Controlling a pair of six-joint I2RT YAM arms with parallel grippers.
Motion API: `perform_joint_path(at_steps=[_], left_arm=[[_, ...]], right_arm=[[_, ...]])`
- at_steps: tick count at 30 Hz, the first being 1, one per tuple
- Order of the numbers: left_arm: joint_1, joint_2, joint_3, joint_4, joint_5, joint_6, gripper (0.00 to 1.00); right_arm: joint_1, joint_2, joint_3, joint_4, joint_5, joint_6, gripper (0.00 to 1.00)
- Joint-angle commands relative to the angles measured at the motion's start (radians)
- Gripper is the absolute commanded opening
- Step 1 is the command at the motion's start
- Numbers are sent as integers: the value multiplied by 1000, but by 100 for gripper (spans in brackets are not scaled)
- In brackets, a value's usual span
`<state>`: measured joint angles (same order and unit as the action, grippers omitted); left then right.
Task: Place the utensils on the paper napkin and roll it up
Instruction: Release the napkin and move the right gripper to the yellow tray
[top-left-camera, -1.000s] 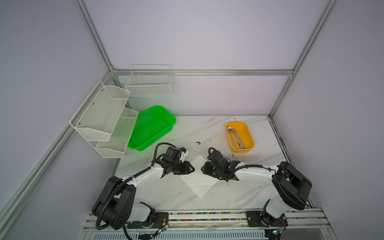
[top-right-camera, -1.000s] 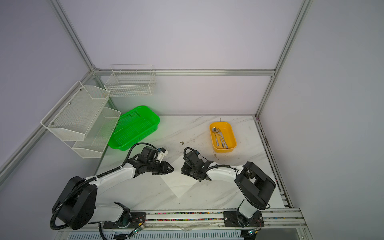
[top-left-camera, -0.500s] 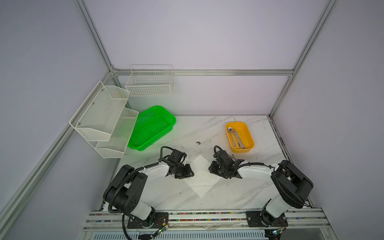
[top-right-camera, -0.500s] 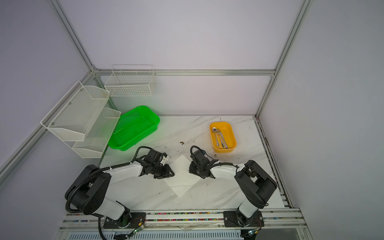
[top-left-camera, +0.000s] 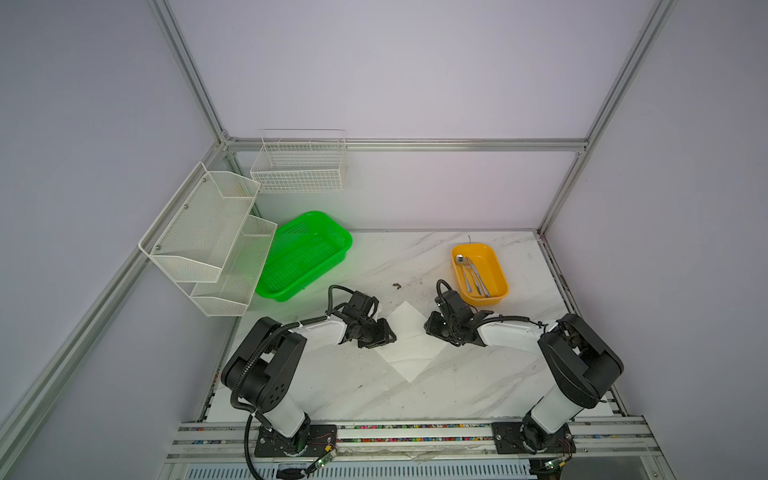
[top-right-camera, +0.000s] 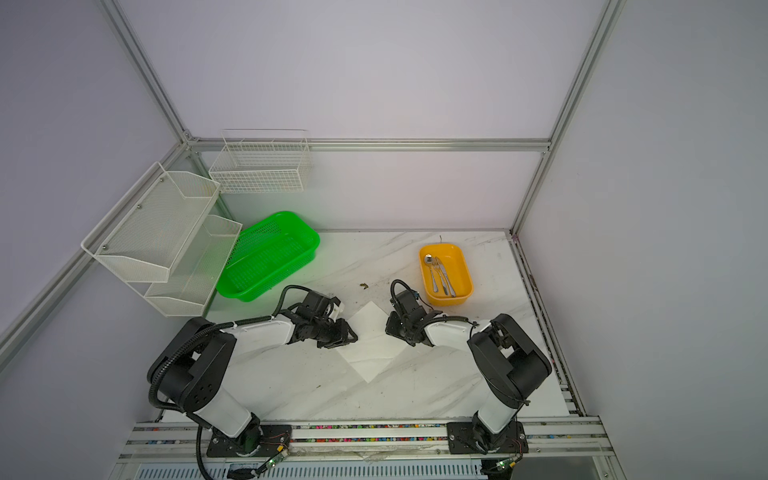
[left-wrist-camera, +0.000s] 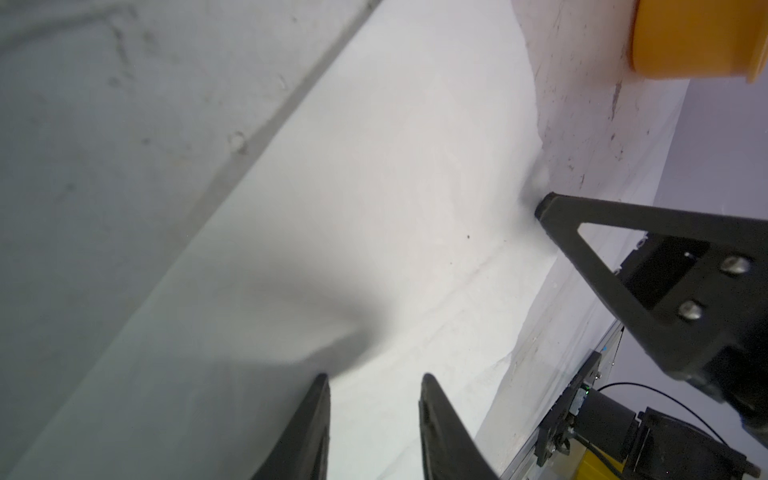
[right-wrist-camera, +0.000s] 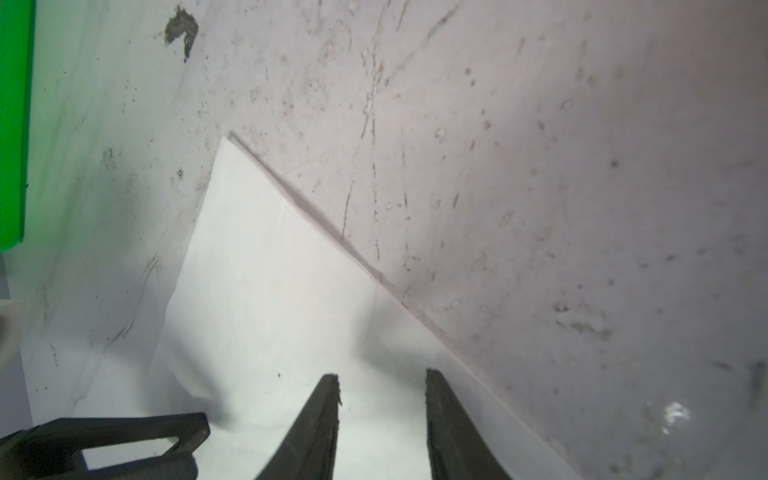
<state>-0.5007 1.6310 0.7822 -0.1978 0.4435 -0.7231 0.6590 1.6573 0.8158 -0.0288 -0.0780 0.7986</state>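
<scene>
Paper napkin edges partly under left claw, right claw

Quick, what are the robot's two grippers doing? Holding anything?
Left gripper: jaws open over the paper napkin, holding nothing.
Right gripper: jaws open, holding nothing.

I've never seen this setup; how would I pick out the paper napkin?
Look at the white marbled table. Near its middle, between the left hand and the right hand, lies the paper napkin, turned like a diamond. Unlike the veined tabletop, it is a plain white sheet with straight edges.
</scene>
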Motion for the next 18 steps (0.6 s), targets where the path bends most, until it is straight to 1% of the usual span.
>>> perform_joint_path(at_steps=[1, 2, 3, 5, 8, 9, 12, 13, 14, 17, 18], left_arm=[[-1, -31, 53, -27, -70, -36, 45], [-1, -55, 54, -37, -79, -39, 51], [-2, -78, 60, -56, -91, -33, 54], [-2, -136, 80, -123, -136, -13, 61], [-2, -208, 109, -206, -216, 12, 69], [-1, -252, 113, -223, -237, 15, 71], [-1, -334, 120, -260, -314, 15, 77], [-1, -360, 120, -265, -336, 13, 80], [-1, -387, 118, -265, -356, 12, 82], [-1, -448, 117, -266, -406, 28, 91], [-1, -462, 115, -264, -421, 42, 97]], right_arm=[[-19, 8, 36, -104, 35, -77, 40], [-19, -13, 52, -113, 39, -94, 41], [-19, -35, 65, -120, 52, -102, 42], [-18, -99, 86, -130, 99, -142, 45], [-24, -197, 110, -147, 208, -171, 50], [-30, -223, 114, -148, 232, -185, 51], [-77, -278, 146, -191, 304, -208, 53], [-107, -279, 160, -209, 306, -214, 56], [-147, -278, 177, -227, 278, -225, 57], [-273, -268, 217, -240, 140, -247, 63], [-300, -247, 226, -236, 99, -258, 64]])
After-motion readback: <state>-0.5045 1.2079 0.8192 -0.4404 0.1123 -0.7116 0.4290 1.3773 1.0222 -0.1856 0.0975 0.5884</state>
